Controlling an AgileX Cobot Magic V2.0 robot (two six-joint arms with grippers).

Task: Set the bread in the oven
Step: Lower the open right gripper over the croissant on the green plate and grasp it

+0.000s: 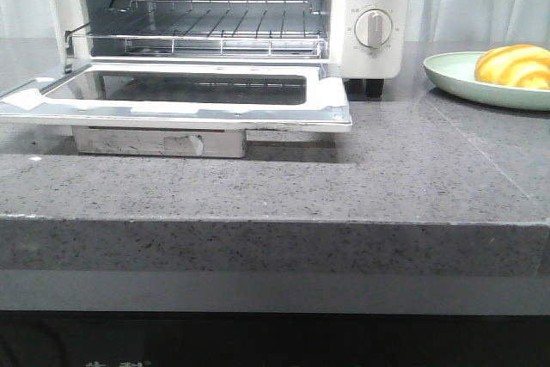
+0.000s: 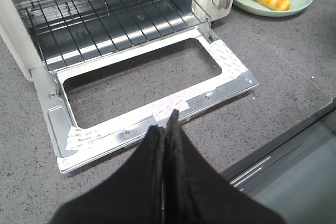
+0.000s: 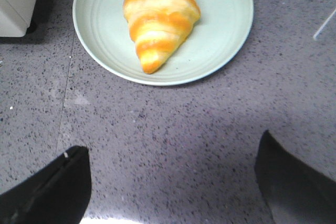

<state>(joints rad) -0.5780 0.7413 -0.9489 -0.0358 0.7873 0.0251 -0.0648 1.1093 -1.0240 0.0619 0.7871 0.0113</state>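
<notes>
The bread (image 1: 516, 67), a golden-yellow croissant with orange stripes, lies on a pale green plate (image 1: 447, 75) at the right of the counter. The right wrist view shows the bread (image 3: 159, 14) on the plate (image 3: 220, 40), with my right gripper (image 3: 173, 156) open over bare counter short of the plate. The white oven (image 1: 369, 6) stands at the back left, its glass door (image 1: 198, 92) folded down flat and its wire rack (image 1: 215, 27) bare. My left gripper (image 2: 168, 121) is shut on nothing, just in front of the open door (image 2: 220, 61). Neither gripper shows in the front view.
The grey speckled counter (image 1: 344, 186) has its front edge close to the camera. The oven's knobs (image 1: 374, 27) face forward on its right side. A white block (image 1: 163, 141) sits under the lowered door.
</notes>
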